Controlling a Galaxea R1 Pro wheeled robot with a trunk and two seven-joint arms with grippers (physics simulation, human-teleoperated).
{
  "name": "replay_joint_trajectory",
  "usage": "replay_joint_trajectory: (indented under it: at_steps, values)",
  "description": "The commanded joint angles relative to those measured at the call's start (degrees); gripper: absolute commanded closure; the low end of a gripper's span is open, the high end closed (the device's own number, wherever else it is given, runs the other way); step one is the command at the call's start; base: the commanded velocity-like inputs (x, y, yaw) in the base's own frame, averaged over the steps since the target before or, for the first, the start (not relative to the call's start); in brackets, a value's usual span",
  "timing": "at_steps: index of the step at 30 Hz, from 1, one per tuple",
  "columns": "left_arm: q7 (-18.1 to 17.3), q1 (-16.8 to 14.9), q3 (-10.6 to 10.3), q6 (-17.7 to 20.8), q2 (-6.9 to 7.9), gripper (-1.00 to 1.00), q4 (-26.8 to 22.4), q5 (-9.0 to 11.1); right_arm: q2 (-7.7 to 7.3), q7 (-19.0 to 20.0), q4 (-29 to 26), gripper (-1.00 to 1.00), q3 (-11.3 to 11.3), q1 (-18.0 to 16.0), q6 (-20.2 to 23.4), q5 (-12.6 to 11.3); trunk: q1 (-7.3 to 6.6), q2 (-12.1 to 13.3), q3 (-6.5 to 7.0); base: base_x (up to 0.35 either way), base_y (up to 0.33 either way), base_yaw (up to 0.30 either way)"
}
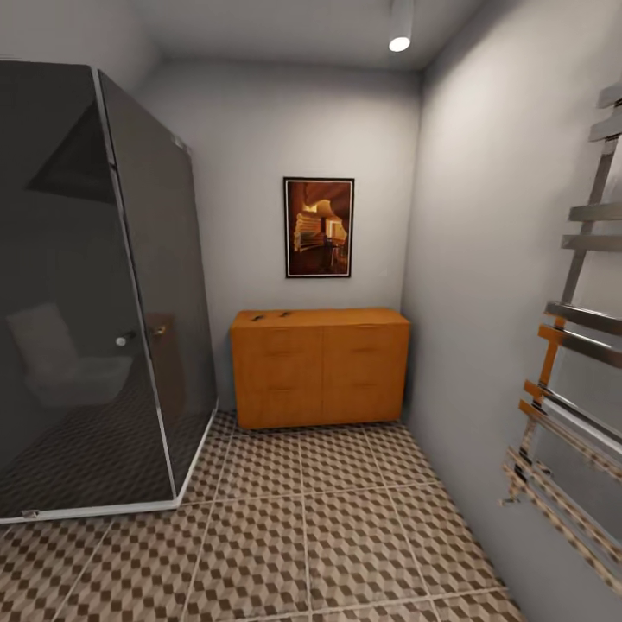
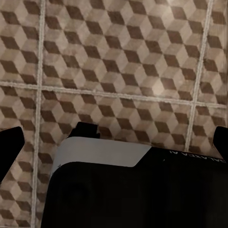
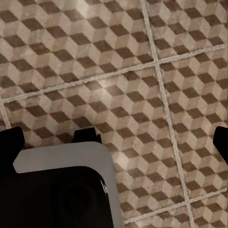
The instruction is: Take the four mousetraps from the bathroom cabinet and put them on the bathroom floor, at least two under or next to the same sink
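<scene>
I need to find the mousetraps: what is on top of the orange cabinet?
Two small dark things lie on the cabinet top near its left rear; too small to tell what they are. The drawers are shut, so their contents are hidden.

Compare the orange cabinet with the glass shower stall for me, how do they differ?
The cabinet is low, opaque orange-brown wood with drawer fronts; the shower stall is tall, dark tinted glass with pale framing. The cabinet stands against the back wall, the stall fills the left corner. Both rest on the patterned tile floor.
</scene>
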Motion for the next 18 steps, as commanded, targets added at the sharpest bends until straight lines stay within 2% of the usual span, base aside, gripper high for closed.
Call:
replay_joint_trajectory:
  at_steps: [1,18]
  values:
    - [0.2,0.0,-0.5,-0.2,-0.02,-1.0,0.0,0.5,0.02,0.0,0.2,-1.0,0.5,-0.1,-0.3,-0.5,0.04,0.0,-0.07,0.328,0.0,0.0]
    - [0.1,0.0,-0.5,-0.1,0.13,-1.0,0.0,0.5,0.03,0.0,0.2,-1.0,0.5,-0.1,-0.3,-0.5,0.04,0.0,-0.07,0.328,0.0,0.0]
